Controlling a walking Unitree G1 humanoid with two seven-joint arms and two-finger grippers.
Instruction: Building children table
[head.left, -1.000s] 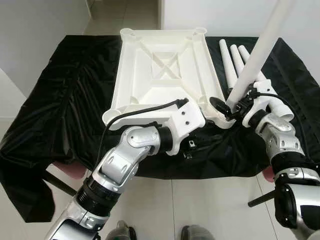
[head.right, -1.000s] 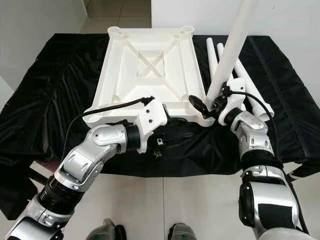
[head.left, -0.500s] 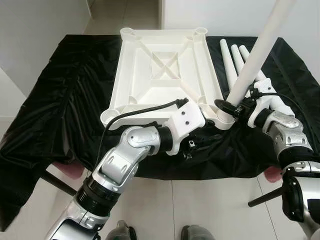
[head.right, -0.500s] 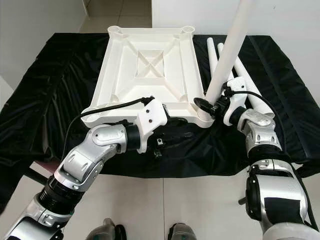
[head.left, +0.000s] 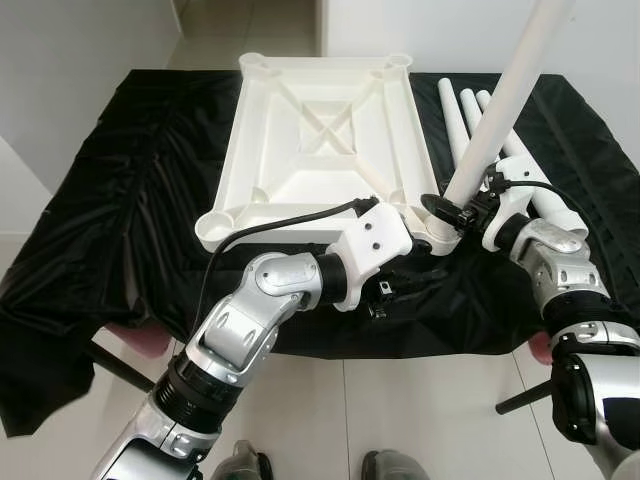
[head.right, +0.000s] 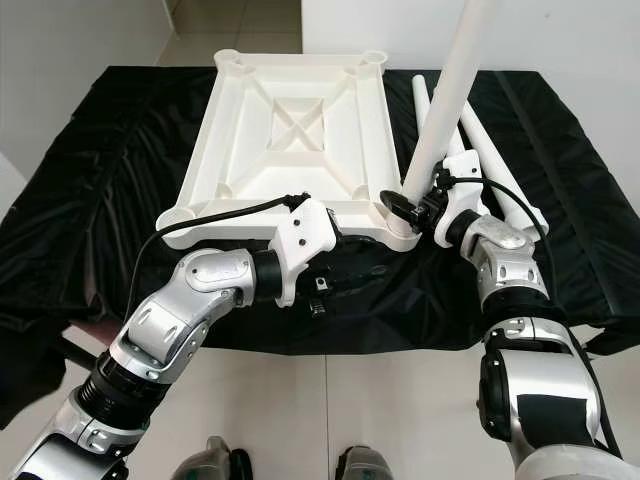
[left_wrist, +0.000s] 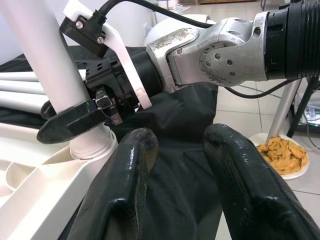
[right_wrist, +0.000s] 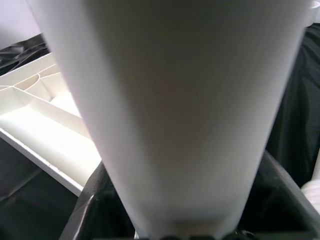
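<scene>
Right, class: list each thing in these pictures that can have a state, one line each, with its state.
Tabletop: upside down on the black cloth, ribs facing up.
Held leg: upright, slightly tilted, its foot in the tabletop's near right corner socket.
Spare legs: lying flat on the cloth beside the tabletop.
Right hand: shut on the held leg near its base.
Left hand: open, holding nothing, at the tabletop's near edge.
Black cloth: spread, wrinkled.

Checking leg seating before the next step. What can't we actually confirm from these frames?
- Upright white leg: top cut off by the head views' upper edge.
- Leg's foot in the tabletop corner socket: depth of seating hidden inside the socket rim.
- Right gripper: right wrist view is blocked by the leg, blurred up close.
- Left gripper: hidden behind its own wrist in the head views.
- Spare legs: count unclear, the upright leg crosses them.
</scene>
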